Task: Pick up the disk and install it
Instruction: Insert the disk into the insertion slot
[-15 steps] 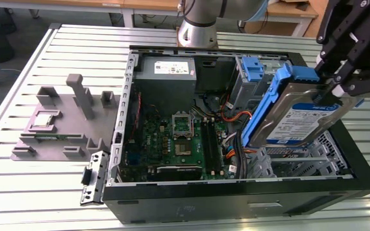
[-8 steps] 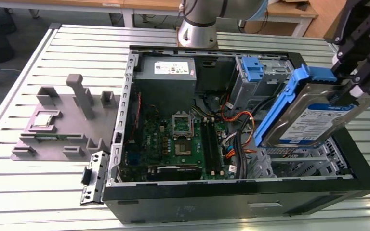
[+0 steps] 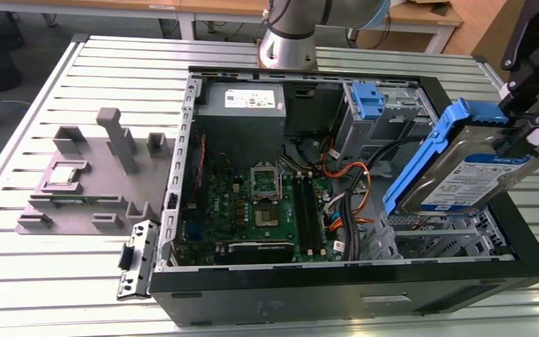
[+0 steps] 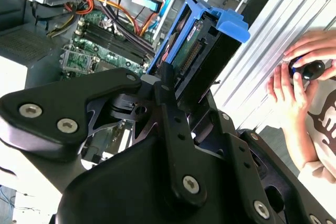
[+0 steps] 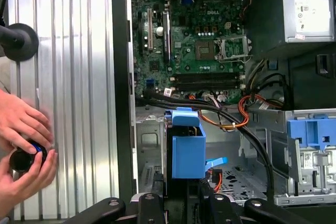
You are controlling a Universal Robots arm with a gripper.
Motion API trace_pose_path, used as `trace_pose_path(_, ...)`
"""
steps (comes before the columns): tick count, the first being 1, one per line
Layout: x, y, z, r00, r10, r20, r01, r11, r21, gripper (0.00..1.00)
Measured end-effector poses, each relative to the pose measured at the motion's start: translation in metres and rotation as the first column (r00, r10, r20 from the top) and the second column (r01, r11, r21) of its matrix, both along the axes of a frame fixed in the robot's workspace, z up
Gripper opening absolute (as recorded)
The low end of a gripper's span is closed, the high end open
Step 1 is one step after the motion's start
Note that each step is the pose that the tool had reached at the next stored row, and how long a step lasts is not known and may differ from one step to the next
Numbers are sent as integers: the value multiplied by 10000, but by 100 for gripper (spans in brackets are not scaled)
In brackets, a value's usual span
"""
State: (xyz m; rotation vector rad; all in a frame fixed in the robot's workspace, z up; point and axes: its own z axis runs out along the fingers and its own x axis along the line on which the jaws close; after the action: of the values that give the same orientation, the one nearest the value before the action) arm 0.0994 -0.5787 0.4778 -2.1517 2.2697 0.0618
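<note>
One tool (image 3: 521, 142) pinches the tilted disk (image 3: 462, 179) at its raised end, above the computer case (image 3: 344, 289).

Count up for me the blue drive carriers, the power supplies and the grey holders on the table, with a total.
Blue drive carrier: 1, around the disk held by the tool
Power supply: 1
Grey holder: 1
Total: 3
</note>
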Motion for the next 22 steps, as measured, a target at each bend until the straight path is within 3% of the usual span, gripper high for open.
trace_pose_path(8, 128, 16, -101, 10000, 0, 0, 0, 10000, -12, 35)
trace_pose_path(22, 182, 29, -222, 10000, 0, 0, 0, 10000, -39, 35)
